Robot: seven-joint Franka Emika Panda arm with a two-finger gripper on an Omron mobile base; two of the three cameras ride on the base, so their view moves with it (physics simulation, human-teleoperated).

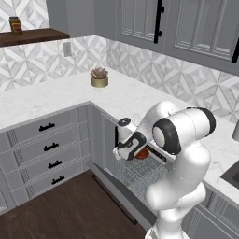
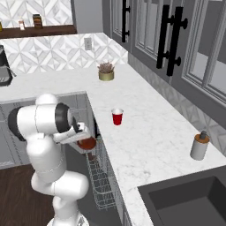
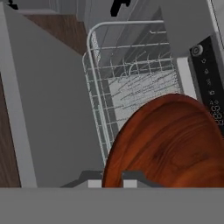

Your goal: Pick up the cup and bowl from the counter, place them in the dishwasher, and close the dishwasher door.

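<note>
My gripper is shut on the rim of the dark reddish-brown bowl. It holds the bowl tilted just above the pulled-out grey wire rack of the dishwasher, under the counter edge. The dishwasher door hangs open toward the floor. Beside the bowl runs the black control strip. The red cup stands upright on the white marble counter, a little back from its front edge.
A gold plant pot stands at the counter's back corner. A grey soap dispenser is by the dark sink. Grey drawers with black handles lie left of the dishwasher, over dark wood floor.
</note>
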